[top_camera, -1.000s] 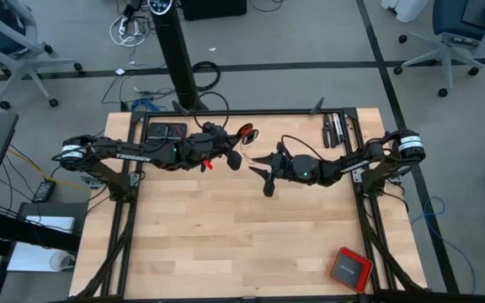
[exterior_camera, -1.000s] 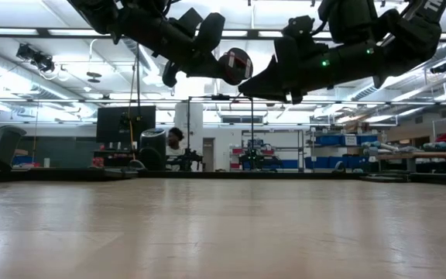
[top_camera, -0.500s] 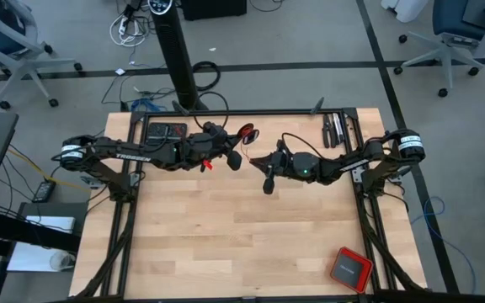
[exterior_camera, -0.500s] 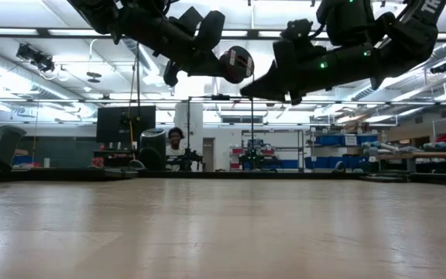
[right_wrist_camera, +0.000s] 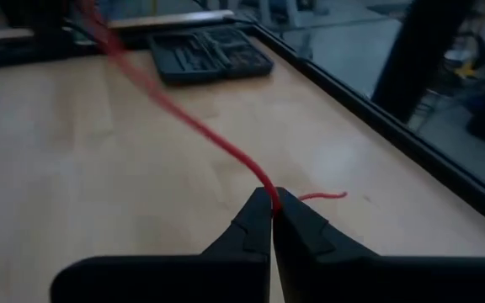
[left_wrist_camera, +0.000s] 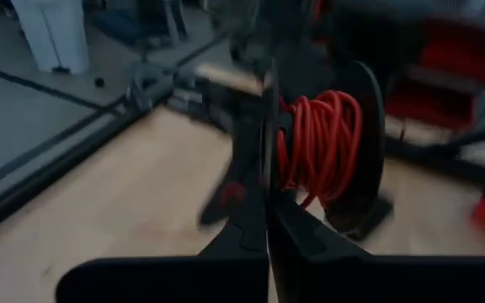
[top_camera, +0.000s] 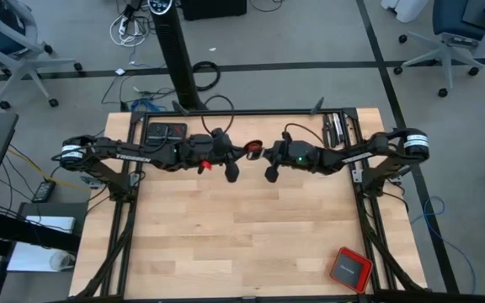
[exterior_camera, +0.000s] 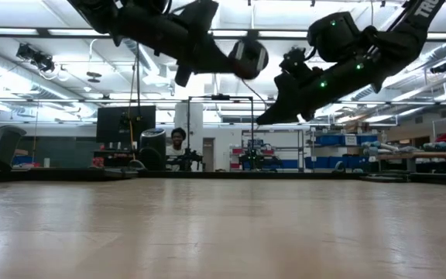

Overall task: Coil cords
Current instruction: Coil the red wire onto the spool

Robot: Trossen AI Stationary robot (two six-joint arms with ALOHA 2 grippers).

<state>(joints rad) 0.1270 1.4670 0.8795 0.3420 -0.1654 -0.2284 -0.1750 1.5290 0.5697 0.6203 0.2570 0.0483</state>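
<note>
The red cord (left_wrist_camera: 320,143) is wound on a black spool (top_camera: 250,150), which my left gripper (left_wrist_camera: 267,225) holds high above the middle of the table's far half. One strand (right_wrist_camera: 183,118) leads off the spool to my right gripper (right_wrist_camera: 270,197), which is shut on it just right of the spool (exterior_camera: 248,58). A short free end (right_wrist_camera: 322,196) sticks out past the right fingers. In the high view the left gripper (top_camera: 232,172) and the right gripper (top_camera: 270,173) stand close together. My left gripper pinches the spool's near flange (left_wrist_camera: 267,168), seen edge-on as a thin dark disc, between its two shut fingers. The spool is lifted clear of the table, with the wound cord beside the fingers. My right gripper pinches the single red strand (right_wrist_camera: 265,187) between its fingertips, close to the strand's free end. The strand runs almost straight from the fingers back to the spool, clear of the table.
A dark tool case (top_camera: 168,132) lies at the table's far left, dark tools (top_camera: 335,128) at the far right. A red box with a dark top (top_camera: 350,268) sits at the near right corner. A person (exterior_camera: 178,139) shows in the room behind.
My right gripper has shut, its spread fingers closing on the red strand, and has shifted a little toward the far edge and the spool while tipping its fingers down. My left gripper has turned, swinging the spool slightly toward the right gripper.
</note>
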